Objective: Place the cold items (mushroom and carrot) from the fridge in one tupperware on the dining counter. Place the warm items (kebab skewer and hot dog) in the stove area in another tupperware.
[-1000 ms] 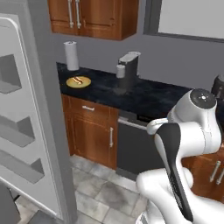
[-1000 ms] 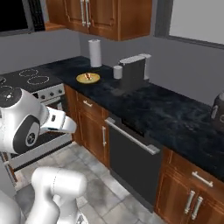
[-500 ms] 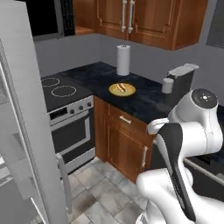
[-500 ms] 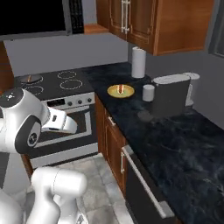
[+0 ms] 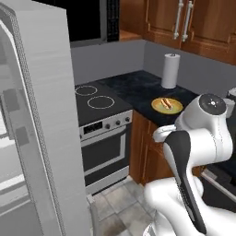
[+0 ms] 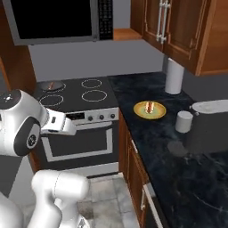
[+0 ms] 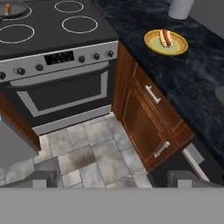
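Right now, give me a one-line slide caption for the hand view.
Open gripper looks down at tiled floor before the stove; hot dog on a yellow plate sits on the black counter beside it.

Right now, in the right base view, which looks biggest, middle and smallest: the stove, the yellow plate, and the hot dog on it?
Largest to smallest, as they look in that view:
1. The stove, by far the biggest.
2. The yellow plate, much smaller.
3. The hot dog, smallest; it fits inside the plate's rim.
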Tool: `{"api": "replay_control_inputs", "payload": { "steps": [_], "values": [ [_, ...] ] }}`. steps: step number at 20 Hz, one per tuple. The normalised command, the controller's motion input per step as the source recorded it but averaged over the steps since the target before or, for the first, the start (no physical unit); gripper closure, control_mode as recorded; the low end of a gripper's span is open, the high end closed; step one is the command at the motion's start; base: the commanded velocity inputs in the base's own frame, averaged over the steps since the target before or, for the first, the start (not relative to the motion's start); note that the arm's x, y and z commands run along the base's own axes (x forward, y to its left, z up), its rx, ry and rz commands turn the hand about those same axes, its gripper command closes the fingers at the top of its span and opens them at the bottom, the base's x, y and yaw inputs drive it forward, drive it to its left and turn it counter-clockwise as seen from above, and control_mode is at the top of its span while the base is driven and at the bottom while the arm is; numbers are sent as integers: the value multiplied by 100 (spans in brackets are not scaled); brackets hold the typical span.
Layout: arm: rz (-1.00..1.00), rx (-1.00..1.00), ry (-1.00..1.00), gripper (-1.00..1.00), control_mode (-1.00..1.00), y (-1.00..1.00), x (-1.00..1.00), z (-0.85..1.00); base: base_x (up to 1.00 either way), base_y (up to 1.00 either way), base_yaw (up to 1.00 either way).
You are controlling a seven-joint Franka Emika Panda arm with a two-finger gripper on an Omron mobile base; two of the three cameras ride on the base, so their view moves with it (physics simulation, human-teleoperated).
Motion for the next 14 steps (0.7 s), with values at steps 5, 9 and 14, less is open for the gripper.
{"api": "replay_control_inputs", "payload": {
  "steps": [5,9,14],
  "values": [
    [0,0,0,-100,100,0,0,0,86,-22,27],
    [0,0,0,-100,100,0,0,0,77,-37,37],
    [0,0,0,-100,100,0,0,0,67,-30,27]
  ]
}}
